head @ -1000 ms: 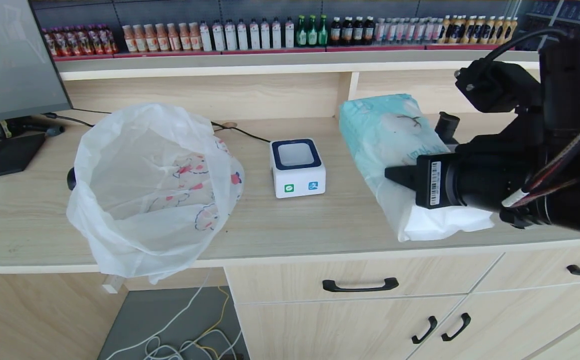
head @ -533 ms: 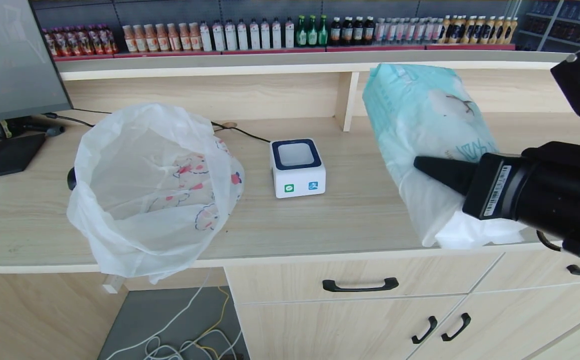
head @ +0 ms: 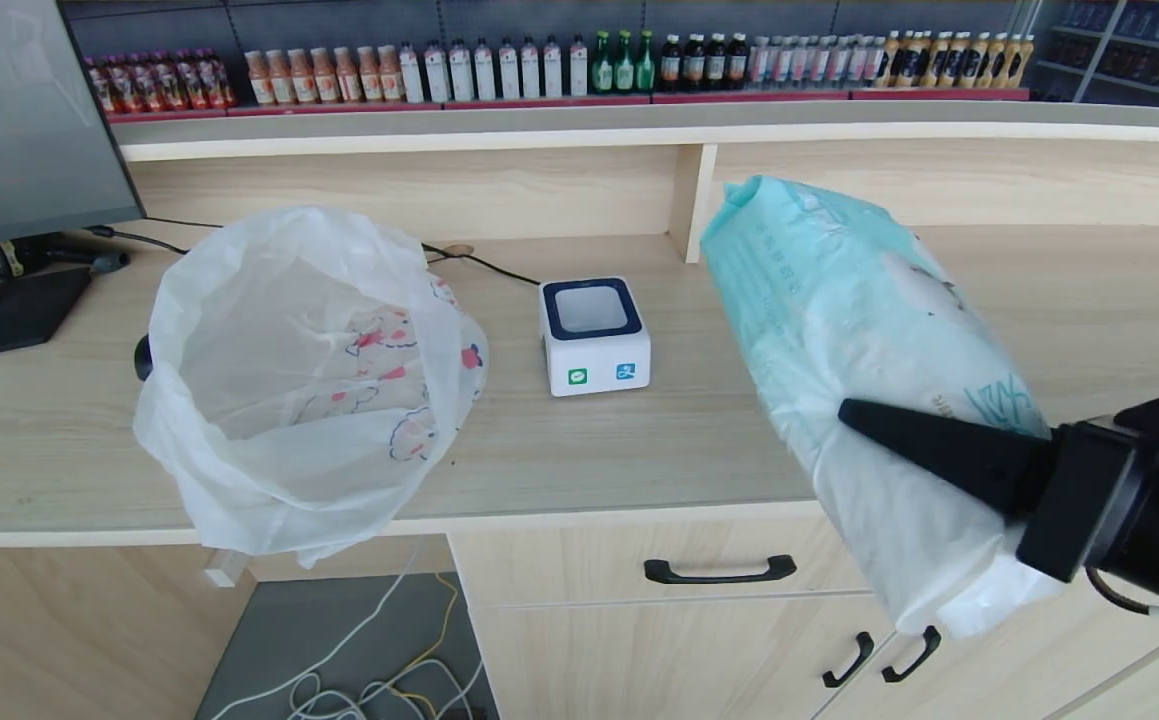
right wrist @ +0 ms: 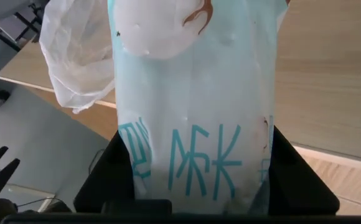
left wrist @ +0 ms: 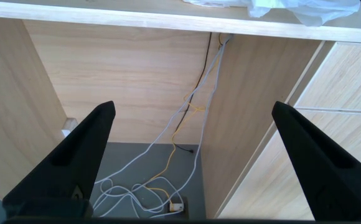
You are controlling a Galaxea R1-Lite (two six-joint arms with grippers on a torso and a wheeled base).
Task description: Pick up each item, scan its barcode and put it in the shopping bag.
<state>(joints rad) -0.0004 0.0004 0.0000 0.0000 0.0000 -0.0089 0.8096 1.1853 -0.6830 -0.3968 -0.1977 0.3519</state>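
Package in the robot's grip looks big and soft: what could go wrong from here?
The package is gripped toward its lower end by the right gripper, so its long free end might sag or slip out. Being bulky, it could bump the scanner when swung over, or push the floppy shopping bag shut.

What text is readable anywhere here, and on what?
On the pack: big teal characters, creased and partly hidden, not readable as words.
On the scanner: two small icons, green and blue, no legible words.
On the shelf bottles: labels too small to read.
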